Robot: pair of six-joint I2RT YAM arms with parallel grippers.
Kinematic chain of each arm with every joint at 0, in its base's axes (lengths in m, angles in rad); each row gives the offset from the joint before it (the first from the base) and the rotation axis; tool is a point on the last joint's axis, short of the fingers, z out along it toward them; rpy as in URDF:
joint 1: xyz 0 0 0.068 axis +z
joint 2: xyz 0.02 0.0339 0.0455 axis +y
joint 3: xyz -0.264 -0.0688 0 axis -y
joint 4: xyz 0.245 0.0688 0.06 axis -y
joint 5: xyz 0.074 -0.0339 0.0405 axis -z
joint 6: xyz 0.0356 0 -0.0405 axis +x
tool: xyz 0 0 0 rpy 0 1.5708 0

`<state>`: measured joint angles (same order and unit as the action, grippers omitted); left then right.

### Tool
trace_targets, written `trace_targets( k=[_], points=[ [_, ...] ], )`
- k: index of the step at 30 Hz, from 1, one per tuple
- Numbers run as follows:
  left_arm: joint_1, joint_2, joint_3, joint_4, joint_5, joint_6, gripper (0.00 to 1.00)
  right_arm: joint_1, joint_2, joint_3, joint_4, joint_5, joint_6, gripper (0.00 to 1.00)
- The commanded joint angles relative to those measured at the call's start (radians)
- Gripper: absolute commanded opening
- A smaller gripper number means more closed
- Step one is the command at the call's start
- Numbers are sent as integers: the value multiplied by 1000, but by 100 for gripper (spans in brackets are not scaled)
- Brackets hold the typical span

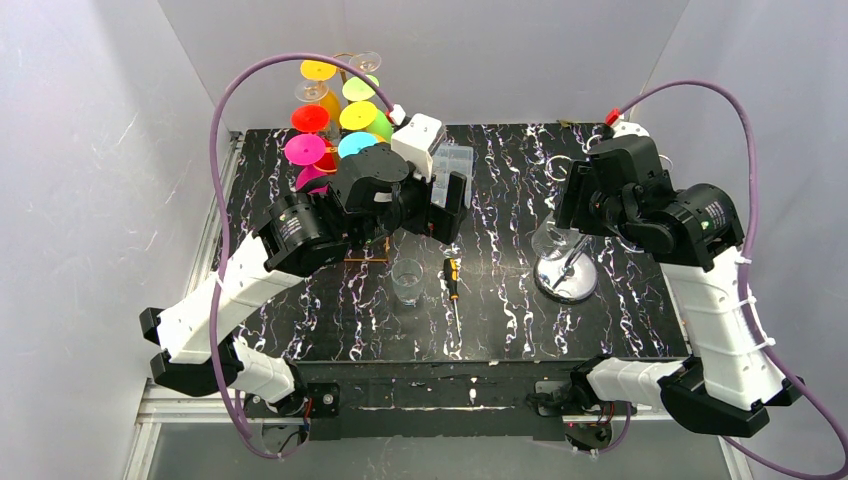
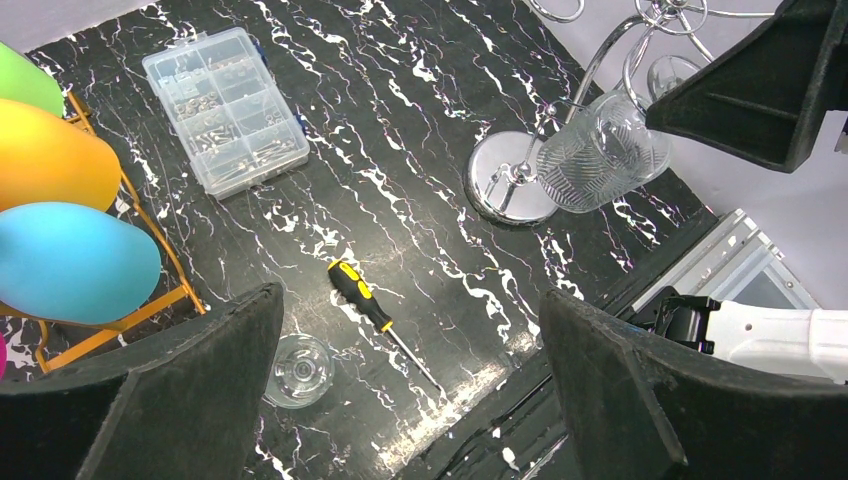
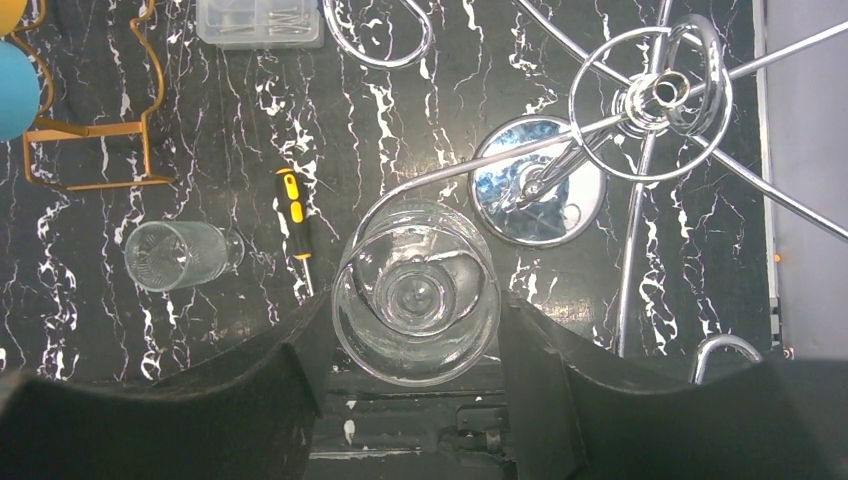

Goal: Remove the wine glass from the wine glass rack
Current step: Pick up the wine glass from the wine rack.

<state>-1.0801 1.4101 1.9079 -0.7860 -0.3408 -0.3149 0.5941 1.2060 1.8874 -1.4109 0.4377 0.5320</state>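
Note:
A clear wine glass (image 3: pixel 416 292) hangs bowl-down from an arm of the chrome wine glass rack (image 3: pixel 655 92), whose round base (image 1: pixel 566 278) stands at the table's right. My right gripper (image 3: pixel 413 312) is shut on the glass, one finger pressed against each side of the foot. In the top view the glass (image 1: pixel 549 240) shows just below that gripper (image 1: pixel 565 212). From the left wrist it appears as a ribbed bowl (image 2: pixel 603 152) beside the rack stem. My left gripper (image 2: pixel 410 300) hovers open over the middle of the table, holding nothing.
A small tumbler (image 1: pixel 407 281) and a yellow-handled screwdriver (image 1: pixel 452 280) lie near the table's front centre. A clear parts box (image 1: pixel 452 162) sits behind them. An orange wire rack of coloured glasses (image 1: pixel 335 130) fills the back left.

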Motion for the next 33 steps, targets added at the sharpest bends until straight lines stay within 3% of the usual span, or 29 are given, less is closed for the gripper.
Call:
trace_targets(
  k=[1,33],
  points=[
    [1,-32,-1,-4,-27,-3,99,1,2,45,89,1,0,35],
    [3,-35,-10,-3,-33,2,99,1,2,29,144,145,21,34]
  ],
)
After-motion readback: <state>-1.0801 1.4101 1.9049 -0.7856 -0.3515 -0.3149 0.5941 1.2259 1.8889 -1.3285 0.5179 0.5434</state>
